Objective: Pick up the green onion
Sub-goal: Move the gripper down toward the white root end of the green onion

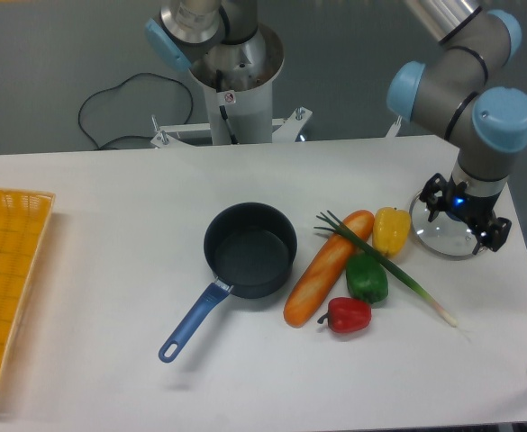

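Robotics lab: pedestal-mounted arm [227,54], trailing cable [110,108], white table [110,225] of toy vegetables [353,270].

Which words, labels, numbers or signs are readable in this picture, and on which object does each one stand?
None can be read.
Small sticker with a red mark on the robot base column: too small and blurred to read.
Pot, basket, vegetables and the tool: no text visible.
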